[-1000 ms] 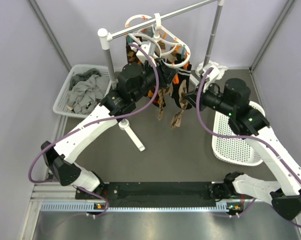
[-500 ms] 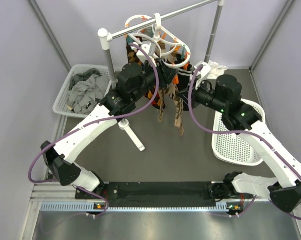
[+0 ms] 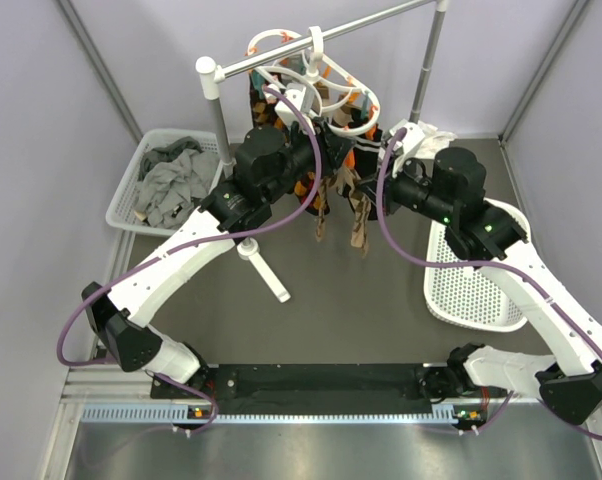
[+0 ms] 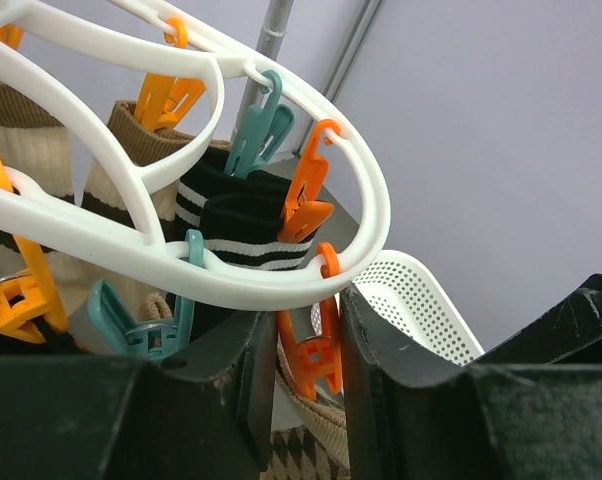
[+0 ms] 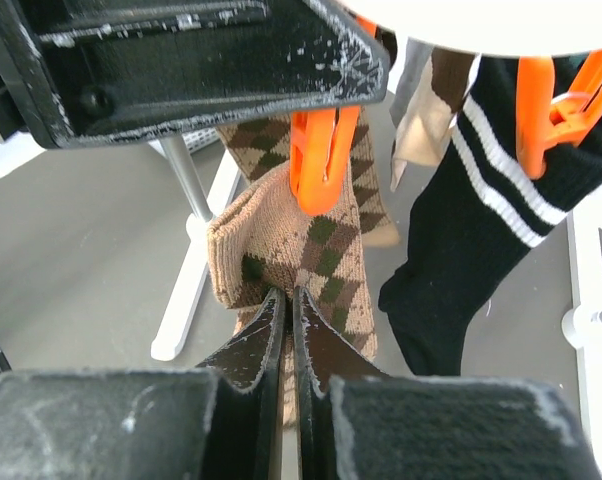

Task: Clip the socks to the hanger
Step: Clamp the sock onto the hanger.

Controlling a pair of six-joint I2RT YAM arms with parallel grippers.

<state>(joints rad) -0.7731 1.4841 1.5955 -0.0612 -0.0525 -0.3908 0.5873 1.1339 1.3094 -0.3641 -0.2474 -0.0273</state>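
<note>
Under hanger (image 4: pixel 366 200), left hand (image 4: pixel 306 312) on clip (image 4: pixel 317 362), right hand (image 5: pixel 290 300) pinching sock (image 5: pixel 326 245)

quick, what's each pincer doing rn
Left pincer: closed on a small orange plastic clip.
Right pincer: closed on a brown diamond-patterned argyle sock.

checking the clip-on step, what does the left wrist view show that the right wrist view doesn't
Only the left wrist view: teal clips hanging from the hanger ring, and the cuffs they pinch.
Only the right wrist view: the right fingers shut on the argyle sock, lifting it toward the clip, plus the stand's white foot.
Both: the orange clip gripped by the left fingers, and the black striped sock.
</note>
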